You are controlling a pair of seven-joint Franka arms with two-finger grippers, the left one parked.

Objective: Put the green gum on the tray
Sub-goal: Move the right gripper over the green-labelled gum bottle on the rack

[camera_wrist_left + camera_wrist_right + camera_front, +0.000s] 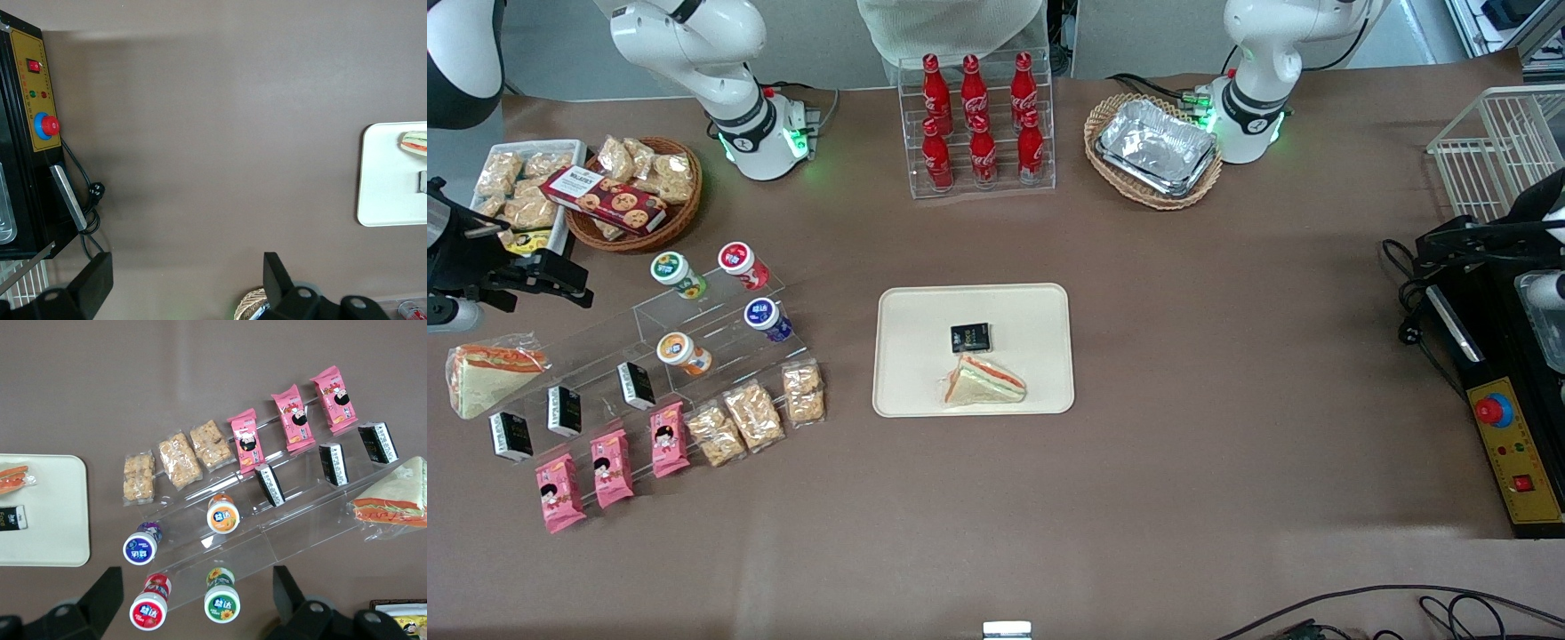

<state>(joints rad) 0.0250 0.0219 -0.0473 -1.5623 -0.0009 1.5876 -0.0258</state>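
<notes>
- End effector (197, 593) hangs above the clear stepped stand (694, 324), fingers spread wide, nothing held.
- Green gum (678, 274) sits on that stand's top step, beside the red-lidded bottle (743, 265) (in the wrist view it lies between the two fingers).
- Tray (1040, 311) rests on the surface, well apart from the stand, carrying a sandwich (985, 382) and a small black packet (970, 338).
</notes>
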